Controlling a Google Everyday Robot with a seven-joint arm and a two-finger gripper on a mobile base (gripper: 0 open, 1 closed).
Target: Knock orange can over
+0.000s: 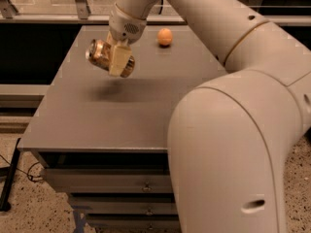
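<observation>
The orange can [98,53], shiny orange-gold with a silver end, lies tilted on its side in my gripper [115,61]. The gripper is shut on it, with a cream finger [120,62] across the can's front. The can hangs above the left rear part of the grey table [97,120], clear of the top, and its shadow falls on the surface below. The arm reaches in from the upper right.
A small round orange ball [165,36] sits on the table's far side, right of the gripper. My arm's large pale body [233,144] covers the table's right side. Drawers [107,181] are under the table top. A rail runs behind the table.
</observation>
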